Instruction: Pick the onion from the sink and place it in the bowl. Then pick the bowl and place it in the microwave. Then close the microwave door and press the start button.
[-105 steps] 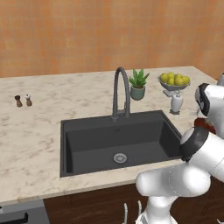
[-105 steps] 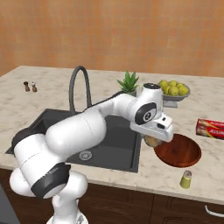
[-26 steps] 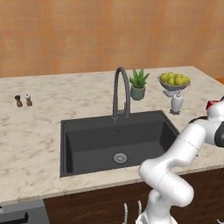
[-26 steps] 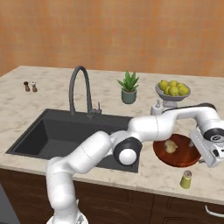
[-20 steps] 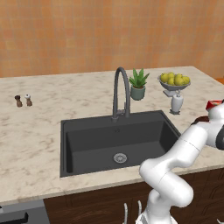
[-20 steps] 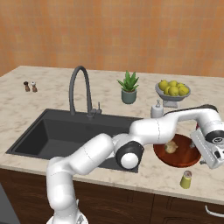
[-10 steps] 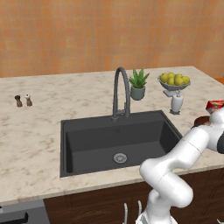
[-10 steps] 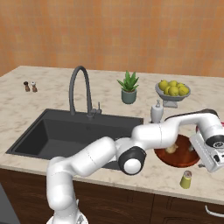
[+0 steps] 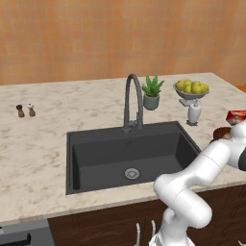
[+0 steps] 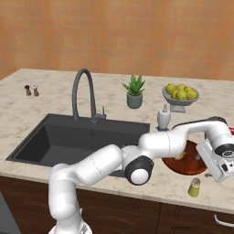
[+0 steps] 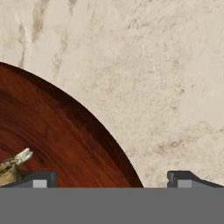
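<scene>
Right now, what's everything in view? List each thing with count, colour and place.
sink: 1, dark grey, set in counter
tap: 1, dark, behind sink
shakers: 2, far left of counter
plant: 1, green, grey pot, behind sink
lemon bowl: 1, grey, back right
soap bottle: 1, white, right of sink
bowl: 1, reddish-brown, right of sink
onion: 1, tan, in bowl
box: 1, red, right edge
small jar: 1, yellow-green, front edge
gripper: 1, open, astride bowl rim

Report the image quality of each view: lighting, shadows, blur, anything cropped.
Left base view: flat, even rendered light, sharp; the bowl is cut off by the arm. Right base view: soft shadow inside the sink, no glare; the onion is small and half hidden. Hand view: close and slightly soft; the bowl rim is cropped, the open gripper straddles it.
</scene>
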